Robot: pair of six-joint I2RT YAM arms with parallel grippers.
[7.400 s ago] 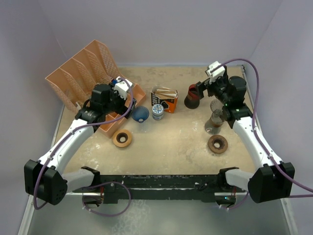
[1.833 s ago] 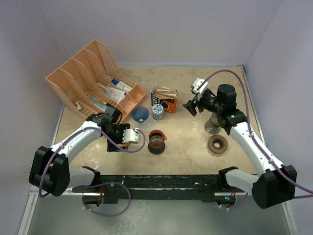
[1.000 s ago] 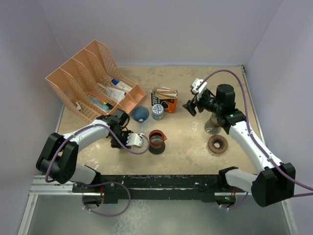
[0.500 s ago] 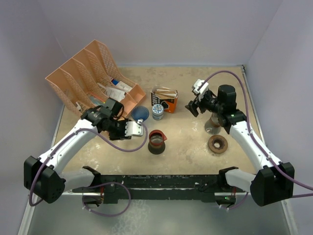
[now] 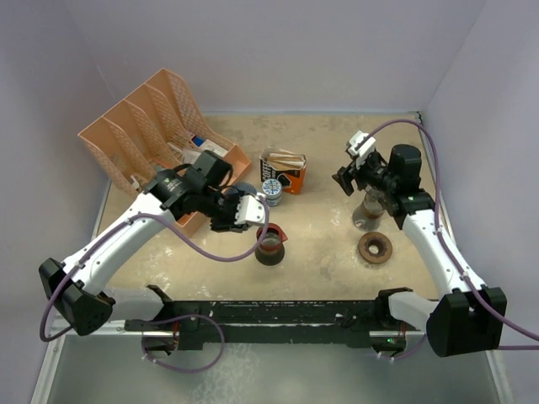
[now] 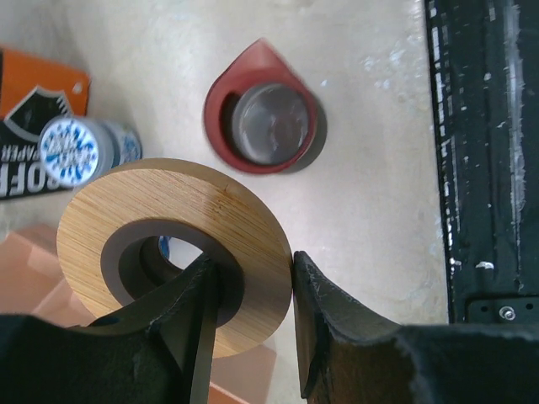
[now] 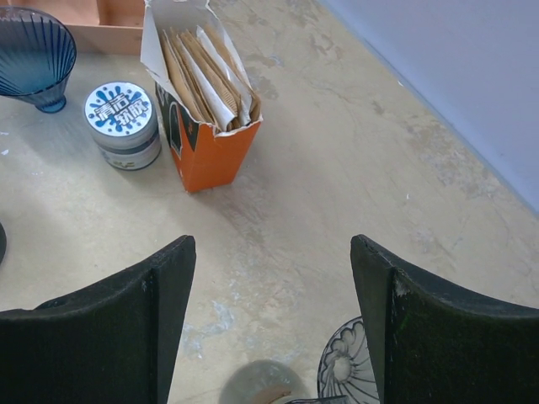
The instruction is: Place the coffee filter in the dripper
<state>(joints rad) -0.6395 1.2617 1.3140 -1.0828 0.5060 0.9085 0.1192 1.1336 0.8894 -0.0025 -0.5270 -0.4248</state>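
Observation:
Brown paper coffee filters [image 7: 206, 67] stand in an open orange box [image 5: 283, 171] at mid-table. A blue ribbed dripper [image 7: 29, 52] sits left of the box, mostly covered by my left arm in the top view. A clear glass dripper [image 5: 370, 200] stands under my right arm. My left gripper [image 6: 253, 261] is shut on a wooden ring [image 6: 244, 210], one finger through its hole and one on its rim. It hovers just left of a red-rimmed cup [image 5: 270, 244]. My right gripper [image 7: 271, 248] hangs open and empty above bare table, right of the box.
A round tin with a blue-and-white lid [image 5: 271, 190] stands between the blue dripper and the box. A second wooden ring [image 5: 375, 248] lies at right. A pink file organizer [image 5: 147, 135] fills the back left. A black rail [image 6: 484, 151] runs along the near edge.
My left gripper has risen from the table and swung back and to the right with the wooden ring, ending beside the red-rimmed cup. My right gripper has drawn slightly right.

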